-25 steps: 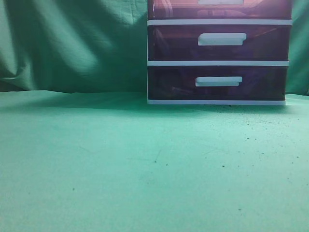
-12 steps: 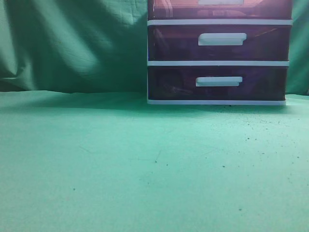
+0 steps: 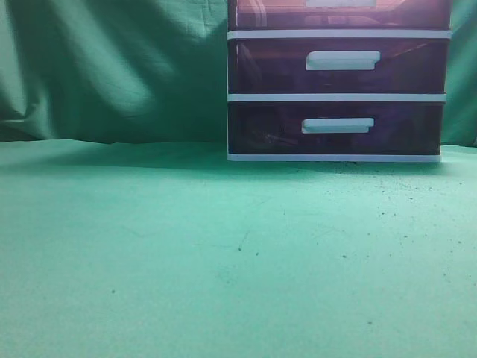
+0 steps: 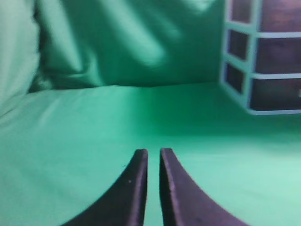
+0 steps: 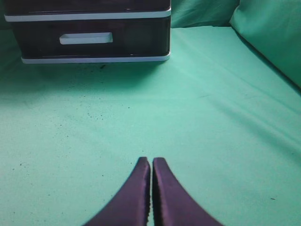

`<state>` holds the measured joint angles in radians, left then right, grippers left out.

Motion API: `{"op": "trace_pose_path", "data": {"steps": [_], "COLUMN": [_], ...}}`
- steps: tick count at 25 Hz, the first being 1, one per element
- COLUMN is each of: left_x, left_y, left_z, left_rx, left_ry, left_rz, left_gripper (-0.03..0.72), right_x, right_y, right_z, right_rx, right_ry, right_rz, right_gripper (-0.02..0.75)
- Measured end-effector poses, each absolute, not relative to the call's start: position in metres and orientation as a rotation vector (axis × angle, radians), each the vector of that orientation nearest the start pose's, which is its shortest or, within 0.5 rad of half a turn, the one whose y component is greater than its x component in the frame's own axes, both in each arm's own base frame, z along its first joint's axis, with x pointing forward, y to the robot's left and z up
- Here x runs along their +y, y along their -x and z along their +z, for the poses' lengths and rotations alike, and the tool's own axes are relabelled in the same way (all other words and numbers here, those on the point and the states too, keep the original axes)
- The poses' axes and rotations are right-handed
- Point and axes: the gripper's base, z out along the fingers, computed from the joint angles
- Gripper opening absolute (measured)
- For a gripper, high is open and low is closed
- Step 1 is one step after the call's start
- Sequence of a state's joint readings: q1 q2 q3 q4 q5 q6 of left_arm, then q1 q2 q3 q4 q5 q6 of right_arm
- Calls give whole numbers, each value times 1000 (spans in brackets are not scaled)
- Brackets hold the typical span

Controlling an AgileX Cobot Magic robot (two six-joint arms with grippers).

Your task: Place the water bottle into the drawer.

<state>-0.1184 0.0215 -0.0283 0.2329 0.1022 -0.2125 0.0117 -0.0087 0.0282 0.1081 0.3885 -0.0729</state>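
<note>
A white-framed drawer unit with dark purple drawers, all shut flush, stands at the back right of a green cloth-covered table, the only obstacle, with a draped green backdrop close behind, leaving open passage ahead and to its left.

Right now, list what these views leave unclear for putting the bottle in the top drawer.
- Water bottle: in no view; its place cannot be told.
- Top drawer: cut by the exterior view's upper edge; open or shut unclear.
- Drawer contents: dark tinted fronts hide them.
- Left gripper and right gripper: absent from the exterior view, fingertips only in wrist views.
</note>
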Motion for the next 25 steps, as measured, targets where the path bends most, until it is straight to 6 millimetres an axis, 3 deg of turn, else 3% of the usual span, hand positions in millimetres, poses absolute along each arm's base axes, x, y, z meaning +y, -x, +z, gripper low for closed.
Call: {"op": "trace_pose_path", "data": {"steps": [2, 9, 16, 25], "left_x": [-1, 10, 12, 13], "left_y": [-59, -55, -52, -52], "left_z": [200, 186, 175, 175], "left_rx": [1580, 1713, 1834, 1840], "left_ry": [-11, 139, 174, 175], "left_rz": [-13, 103, 126, 127], "left_gripper": [47, 47, 47, 47], "right_x": [4, 4, 4, 4], "right_y": [-52, -52, -52, -52], "right_z": [169, 169, 169, 169], "right_rx": [1890, 1891, 1892, 1892], "right_ry": [13, 13, 13, 13], "right_rz": [65, 65, 65, 65], "right_gripper": [0, 0, 0, 0]}}
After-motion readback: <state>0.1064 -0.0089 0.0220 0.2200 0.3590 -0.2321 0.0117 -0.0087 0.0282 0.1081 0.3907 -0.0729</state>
